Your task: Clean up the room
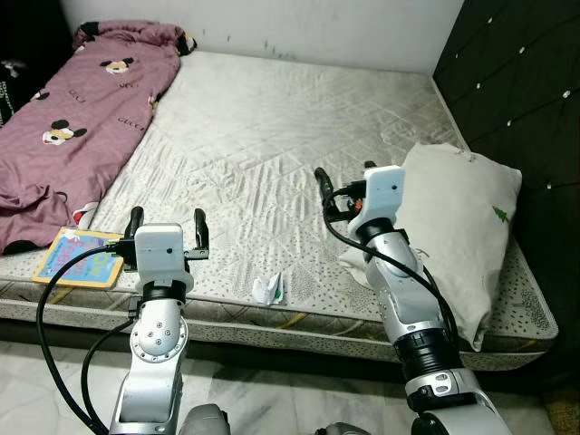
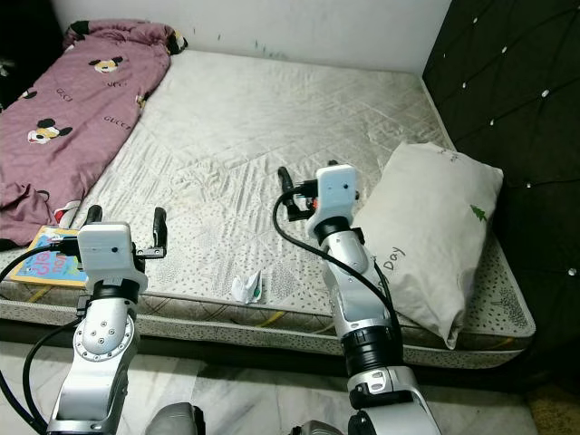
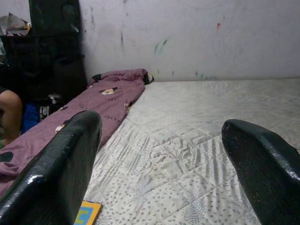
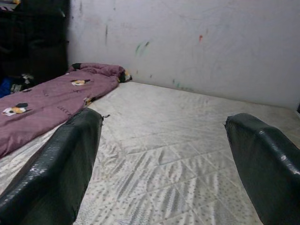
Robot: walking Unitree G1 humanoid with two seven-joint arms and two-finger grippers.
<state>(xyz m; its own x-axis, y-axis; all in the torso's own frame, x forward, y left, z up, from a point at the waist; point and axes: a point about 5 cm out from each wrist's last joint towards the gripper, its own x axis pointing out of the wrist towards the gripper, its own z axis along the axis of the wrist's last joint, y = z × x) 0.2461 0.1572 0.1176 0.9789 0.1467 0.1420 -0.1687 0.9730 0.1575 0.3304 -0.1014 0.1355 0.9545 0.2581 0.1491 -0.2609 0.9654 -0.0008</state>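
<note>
A bare grey mattress (image 1: 272,136) lies before me. A purple Mickey-print blanket (image 1: 82,109) is bunched along its left side. A colourful book (image 1: 80,256) lies at the front left edge, and a small crumpled white wrapper (image 1: 268,288) sits at the front edge in the middle. A white pillow (image 1: 462,227) leans at the front right corner. My left gripper (image 1: 168,227) is open above the front edge, between book and wrapper. My right gripper (image 1: 344,177) is open over the mattress, just left of the pillow. Nothing is between either pair of fingers.
A dark padded wall panel (image 1: 517,82) runs along the right side. The white wall (image 1: 272,23) stands behind the mattress. Dark furniture (image 3: 51,42) is at the far left, with part of a person's limb (image 3: 10,112) beside it. Tiled floor (image 1: 290,399) lies below the mattress edge.
</note>
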